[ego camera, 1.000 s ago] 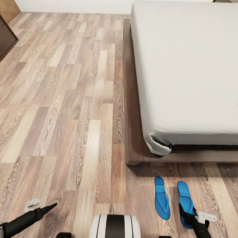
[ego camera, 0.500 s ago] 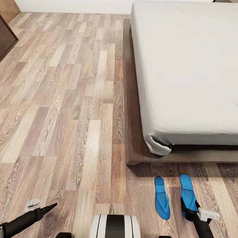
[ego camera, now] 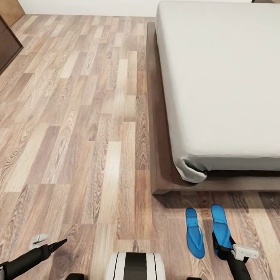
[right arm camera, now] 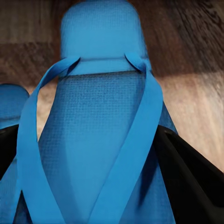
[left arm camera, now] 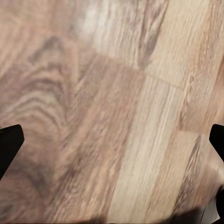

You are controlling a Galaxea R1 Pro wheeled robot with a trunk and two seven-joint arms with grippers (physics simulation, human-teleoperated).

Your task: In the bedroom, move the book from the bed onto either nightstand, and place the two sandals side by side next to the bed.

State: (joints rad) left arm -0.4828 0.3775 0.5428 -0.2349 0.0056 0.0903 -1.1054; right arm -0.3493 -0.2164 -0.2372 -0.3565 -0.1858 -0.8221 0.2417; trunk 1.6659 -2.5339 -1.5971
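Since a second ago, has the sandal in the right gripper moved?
Yes. The held sandal slid toward the bed frame; its tip now lies just past the other sandal's.

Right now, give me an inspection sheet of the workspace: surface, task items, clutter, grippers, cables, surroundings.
Surface: wood-plank floor, bare mattress on the bed.
Job's things: two sandals on the floor past the bed's foot, roughly parallel, a narrow gap between; left sandal lies free, right sandal is in the gripper.
Clutter: nothing seen.
Grippers: right gripper shut on the right sandal's toe end; left gripper over bare floor, fingers apart in its wrist view.
Cables: nothing seen.
Surroundings: dark wooden furniture at far left, white wall behind.
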